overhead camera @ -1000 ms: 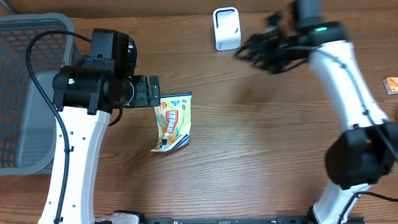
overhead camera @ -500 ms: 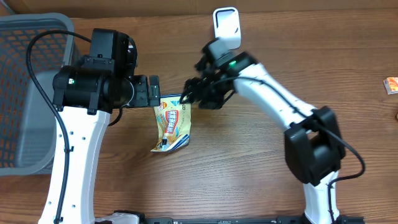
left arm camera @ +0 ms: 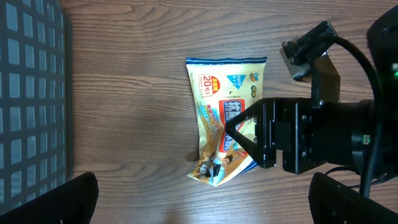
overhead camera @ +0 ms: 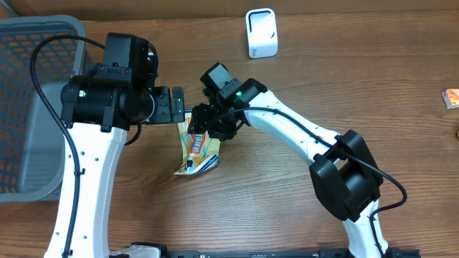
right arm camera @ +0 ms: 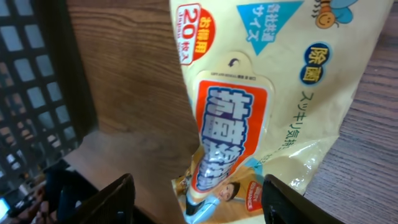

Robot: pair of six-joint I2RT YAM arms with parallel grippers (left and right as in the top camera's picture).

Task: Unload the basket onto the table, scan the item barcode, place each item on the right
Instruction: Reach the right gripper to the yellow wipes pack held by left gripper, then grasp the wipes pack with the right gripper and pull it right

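Item: one yellow wipes packet [left arm camera: 216, 87], with a blue band at one end, a red roundel marked "20" and an orange-and-white label down its face. It lay flat on the brown wooden table [overhead camera: 287, 208], label side up, with the blue band toward the far edge and the opposite end crumpled and slightly lifted. It lay a little left of the table's middle, just beside the left arm's tool and under the right arm's. Left gripper [overhead camera: 176, 106]: the fingers were spread as wide as they went and held nothing. It hung over the table with the packet in its wrist view, and no contact showed. Right gripper [right arm camera: 196, 186]: it was lowered over the packet's upper half, with one dark finger [right arm camera: 115, 193] over the bare wood to one side and the other over the packet's far margin. The jaws stood parted astride the label, and the wrist view showed no clasp on the wrapper; whether the tips touched it could not be told. White scanner [overhead camera: 261, 32]: it stood upright at the far edge of the table, well apart from the packet. Grey mesh basket [overhead camera: 29, 107]: it sat at the left edge, beside the left arm. Small orange object [overhead camera: 451, 98]: it lay at the right edge, too small to identify.
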